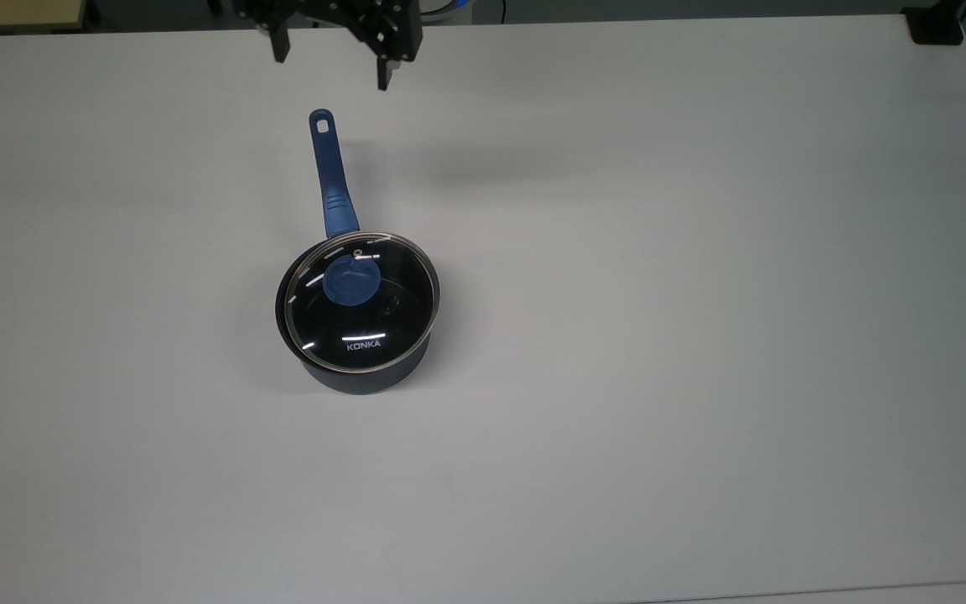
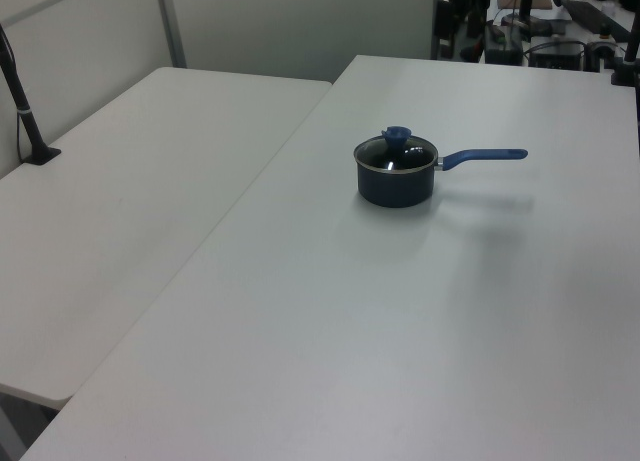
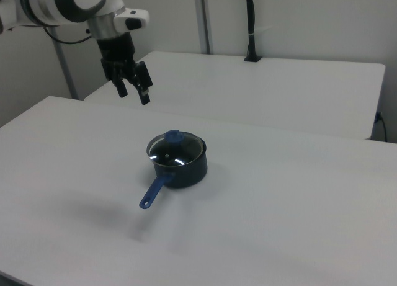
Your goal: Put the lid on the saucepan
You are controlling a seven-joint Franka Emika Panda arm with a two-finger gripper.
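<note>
White surface (image 1: 701,335), plain matte. Second white table (image 2: 130,191) just beside it, narrow seam between. Black pole (image 3: 250,25) clamped at that table's far edge. Pale partition wall (image 2: 270,26) behind.

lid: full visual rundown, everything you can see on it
The lid is a round clear glass disc with a metal rim, a blue round knob near its centre and white "KONKA" lettering near the edge facing the top view's bottom. A small vent hole sits near the handle side. It lies flat on the saucepan, covering the black inside, slightly offset toward the top view's right, so a sliver of pan rim shows on the other side. Nothing else touches it; the gripper hangs open well away, above the table.
</note>
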